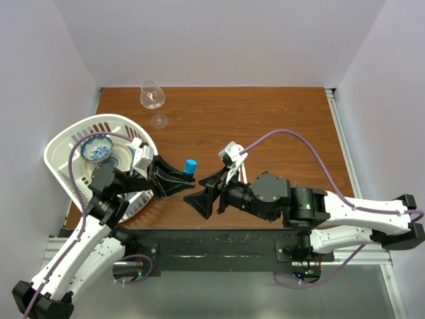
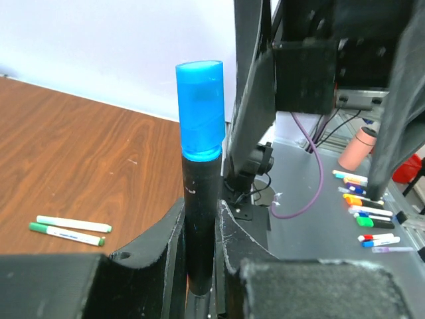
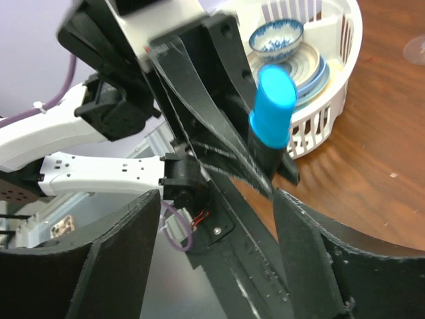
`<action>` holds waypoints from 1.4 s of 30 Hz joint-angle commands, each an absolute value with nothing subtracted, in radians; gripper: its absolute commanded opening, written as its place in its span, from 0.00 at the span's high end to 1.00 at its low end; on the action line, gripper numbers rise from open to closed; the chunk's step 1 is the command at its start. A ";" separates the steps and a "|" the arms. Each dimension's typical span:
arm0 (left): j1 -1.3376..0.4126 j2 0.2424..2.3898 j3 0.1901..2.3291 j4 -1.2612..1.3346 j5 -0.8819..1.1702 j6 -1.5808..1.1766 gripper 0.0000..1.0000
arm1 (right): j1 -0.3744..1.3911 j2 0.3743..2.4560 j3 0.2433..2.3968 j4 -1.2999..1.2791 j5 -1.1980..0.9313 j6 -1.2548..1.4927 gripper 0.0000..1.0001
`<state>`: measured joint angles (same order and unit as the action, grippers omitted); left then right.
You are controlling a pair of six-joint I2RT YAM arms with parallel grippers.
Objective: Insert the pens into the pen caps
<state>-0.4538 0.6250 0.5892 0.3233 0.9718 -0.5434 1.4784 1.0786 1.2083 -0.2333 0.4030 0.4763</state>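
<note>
My left gripper (image 2: pixel 201 249) clamps the pen (image 2: pixel 201 193), blue cap (image 2: pixel 199 109) at twelve o'clock. My right gripper (image 3: pixel 216 256), jaws spread and empty, could knock it askew.

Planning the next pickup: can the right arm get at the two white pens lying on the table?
Probably yes. The right tool is open and empty, and the white pens lie loose on the table close beside that arm, nothing covering them. It would likely have to back up and tilt down first.

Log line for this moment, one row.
left gripper: jaws shut on black pen | blue cap: on pen tip | right gripper: jaws open, empty
</note>
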 commanded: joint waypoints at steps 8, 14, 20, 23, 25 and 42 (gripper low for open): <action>-0.449 0.566 0.528 0.485 1.057 -0.683 1.00 | 1.376 1.123 1.428 -0.350 0.313 0.318 0.20; -0.449 0.554 0.497 0.603 1.065 -0.785 1.00 | 1.319 1.161 1.454 -0.299 0.157 0.321 0.25; -0.449 0.557 0.486 0.603 1.054 -0.784 1.00 | 1.321 1.203 1.456 -0.239 0.077 0.357 0.31; -0.449 0.561 0.482 0.604 1.052 -0.781 1.00 | 1.319 1.221 1.456 -0.226 0.069 0.371 0.37; -0.449 0.563 0.480 0.609 1.052 -0.784 1.00 | 1.321 1.226 1.454 -0.222 0.069 0.374 0.40; -0.449 0.568 0.463 0.620 1.045 -0.782 1.00 | 1.321 1.210 1.439 -0.227 0.146 0.393 0.54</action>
